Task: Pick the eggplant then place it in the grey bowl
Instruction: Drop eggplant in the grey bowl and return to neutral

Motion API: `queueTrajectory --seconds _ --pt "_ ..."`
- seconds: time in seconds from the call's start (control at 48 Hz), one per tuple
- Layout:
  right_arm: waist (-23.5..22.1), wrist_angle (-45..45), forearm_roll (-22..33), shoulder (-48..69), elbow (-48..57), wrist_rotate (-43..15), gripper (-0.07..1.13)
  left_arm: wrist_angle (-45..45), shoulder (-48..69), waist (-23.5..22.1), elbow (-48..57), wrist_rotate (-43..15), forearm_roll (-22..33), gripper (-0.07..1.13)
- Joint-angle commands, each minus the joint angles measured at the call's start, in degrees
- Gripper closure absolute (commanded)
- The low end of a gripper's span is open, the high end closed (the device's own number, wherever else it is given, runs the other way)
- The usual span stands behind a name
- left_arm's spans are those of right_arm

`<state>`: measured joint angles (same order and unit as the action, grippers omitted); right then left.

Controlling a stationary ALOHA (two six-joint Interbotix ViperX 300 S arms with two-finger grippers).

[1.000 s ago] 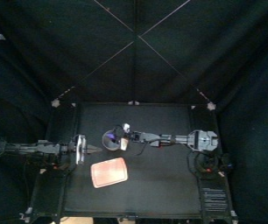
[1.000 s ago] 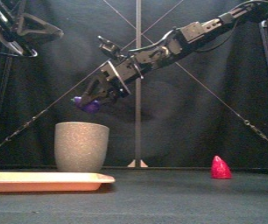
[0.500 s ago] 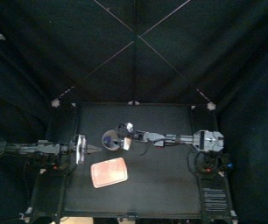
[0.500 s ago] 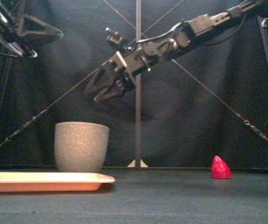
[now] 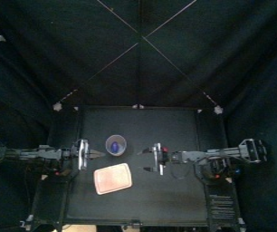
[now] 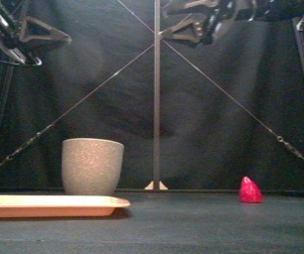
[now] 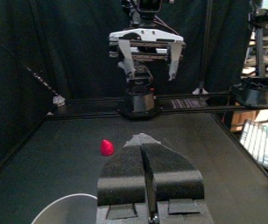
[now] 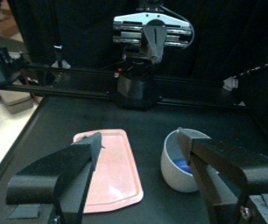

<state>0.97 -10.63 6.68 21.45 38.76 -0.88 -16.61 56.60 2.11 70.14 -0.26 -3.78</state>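
- Tray of pink colour (image 5: 112, 179) is found nearest to the table's front edge, left of the middle, with nothing on it.
- A small red pointed toy (image 6: 249, 189) is seen a little further back, toward the right side, well apart from the task's things.
- The right gripper (image 8: 146, 142) is held high above the table, right of the middle, with its jaws spread wide and nothing between them.
- The left gripper (image 7: 146, 144) is parked at the left edge, its jaws pressed together and empty.
- The grey cup (image 5: 116, 143), the task's bowl, stands upright behind the tray, and the purple eggplant (image 8: 186, 164) is already lying inside it.
- The placing is judged as done; only a retreat of the right arm to its rest seems to be called for, without the cup being touched.
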Motion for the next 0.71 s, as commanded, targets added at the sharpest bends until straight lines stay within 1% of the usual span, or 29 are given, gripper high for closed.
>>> queueTrajectory --seconds 0.021,0.188,0.333,0.458,0.583,0.708 --pt "1.7 -2.0 -0.7 6.8 4.8 -0.1 0.06 -0.3 -0.2 0.3 -0.6 0.0 -0.1 1.08" --pt "4.1 -3.7 -2.2 16.5 12.8 -0.1 0.06 -0.3 -0.1 0.3 -0.4 -0.1 -0.1 1.08" --pt "4.8 -3.7 -4.0 25.1 19.5 -0.1 0.06 -0.3 -0.1 0.4 -0.4 -0.1 -0.1 1.08" --pt "4.7 -3.7 -5.7 30.6 23.5 -0.1 0.06 -0.3 -0.1 0.4 -0.4 -0.1 -0.1 1.08" --pt "4.4 -3.6 -5.9 34.5 26.2 0.0 0.06 -0.3 -0.1 0.3 -0.4 -0.1 -0.1 1.08" --pt "2.5 -3.5 -5.8 37.1 28.3 0.0 0.06 -0.3 0.0 0.4 -0.4 -0.1 -0.1 1.08"
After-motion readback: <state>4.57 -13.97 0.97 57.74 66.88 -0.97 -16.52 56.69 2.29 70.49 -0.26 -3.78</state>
